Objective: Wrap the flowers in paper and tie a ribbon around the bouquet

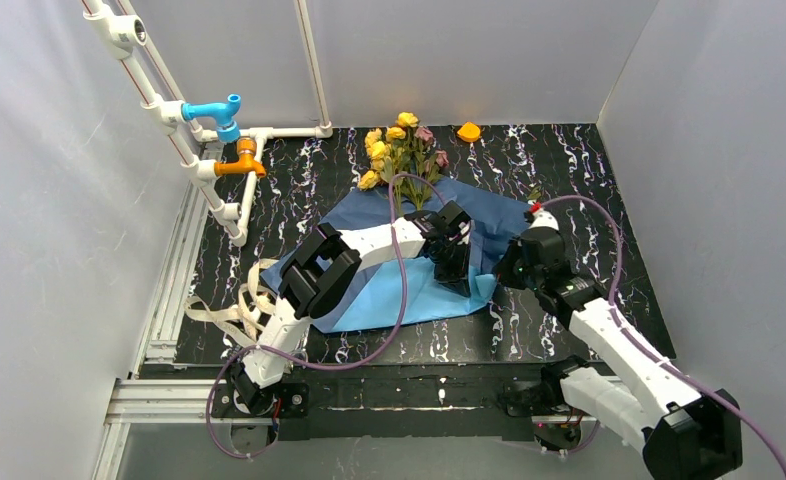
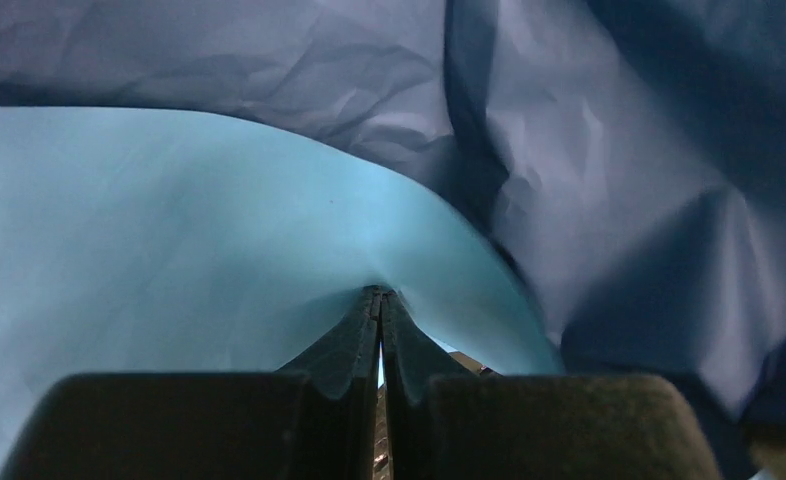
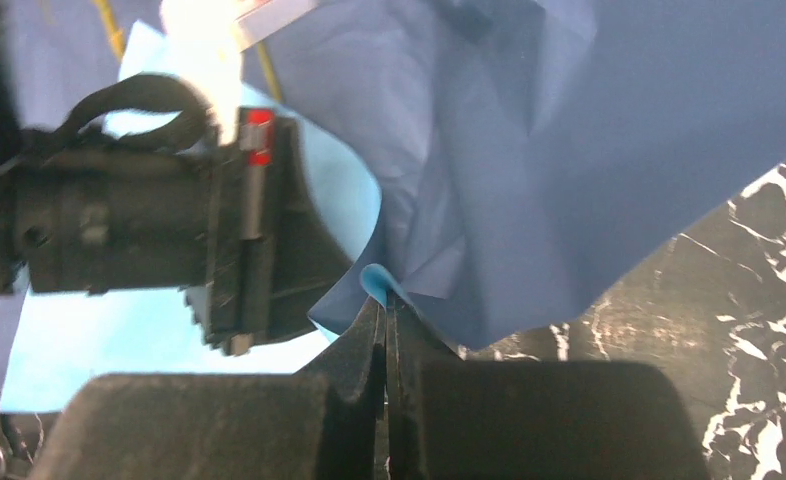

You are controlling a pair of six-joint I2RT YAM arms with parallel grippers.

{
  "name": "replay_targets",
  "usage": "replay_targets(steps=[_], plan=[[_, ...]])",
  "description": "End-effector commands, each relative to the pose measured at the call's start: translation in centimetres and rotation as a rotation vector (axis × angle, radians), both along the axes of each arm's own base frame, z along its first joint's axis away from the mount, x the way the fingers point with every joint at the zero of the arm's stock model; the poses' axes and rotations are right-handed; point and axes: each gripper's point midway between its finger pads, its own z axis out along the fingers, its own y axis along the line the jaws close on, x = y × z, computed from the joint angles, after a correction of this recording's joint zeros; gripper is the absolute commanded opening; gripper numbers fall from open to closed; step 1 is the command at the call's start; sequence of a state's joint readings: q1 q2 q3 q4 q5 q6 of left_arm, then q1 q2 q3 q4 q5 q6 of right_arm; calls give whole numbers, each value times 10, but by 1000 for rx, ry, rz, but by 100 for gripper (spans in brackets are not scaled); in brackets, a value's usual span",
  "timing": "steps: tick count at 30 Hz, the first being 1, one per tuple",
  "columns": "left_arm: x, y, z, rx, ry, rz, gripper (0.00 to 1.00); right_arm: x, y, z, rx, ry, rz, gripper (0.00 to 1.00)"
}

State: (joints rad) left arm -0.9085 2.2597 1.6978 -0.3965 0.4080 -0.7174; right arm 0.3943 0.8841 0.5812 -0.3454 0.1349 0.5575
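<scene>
The flowers (image 1: 399, 150), yellow and dusky pink roses, lie at the back of the table with their stems running over the far edge of the paper (image 1: 389, 295). This large blue sheet is spread mid-table with its right part folded over and lifted. My left gripper (image 1: 456, 275) is shut on a raised fold of the paper (image 2: 169, 220) at its right side. My right gripper (image 1: 504, 272) is shut on the sheet's near right edge (image 3: 569, 150), close beside the left gripper (image 3: 219, 250). The beige ribbon (image 1: 224, 310) lies in loose loops at the table's left front.
White pipes with a blue valve (image 1: 219, 110) and an orange valve (image 1: 244, 158) stand at the back left. A small orange object (image 1: 468, 131) sits by the back wall. Black marbled table (image 1: 589, 200) shows to the right of the paper.
</scene>
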Motion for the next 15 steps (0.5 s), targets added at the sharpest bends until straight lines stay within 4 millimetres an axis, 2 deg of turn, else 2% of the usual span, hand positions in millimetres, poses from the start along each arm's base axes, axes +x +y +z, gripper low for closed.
replay_targets(steps=[1, 5, 8, 13, 15], plan=[[3, 5, 12, -11, -3, 18, 1, 8, 17, 24, -82, -95, 71, 1], [9, 15, 60, -50, -49, 47, 2, 13, 11, 25, -145, -96, 45, 1], [11, 30, 87, -38, -92, 52, 4, 19, 8, 31, -178, -104, 29, 1], [2, 70, 101, -9, -111, 97, 4, 28, 9, 36, -201, -113, 32, 1], [-6, 91, 97, 33, -133, 121, 5, 31, 11, 41, -205, -121, 33, 1]])
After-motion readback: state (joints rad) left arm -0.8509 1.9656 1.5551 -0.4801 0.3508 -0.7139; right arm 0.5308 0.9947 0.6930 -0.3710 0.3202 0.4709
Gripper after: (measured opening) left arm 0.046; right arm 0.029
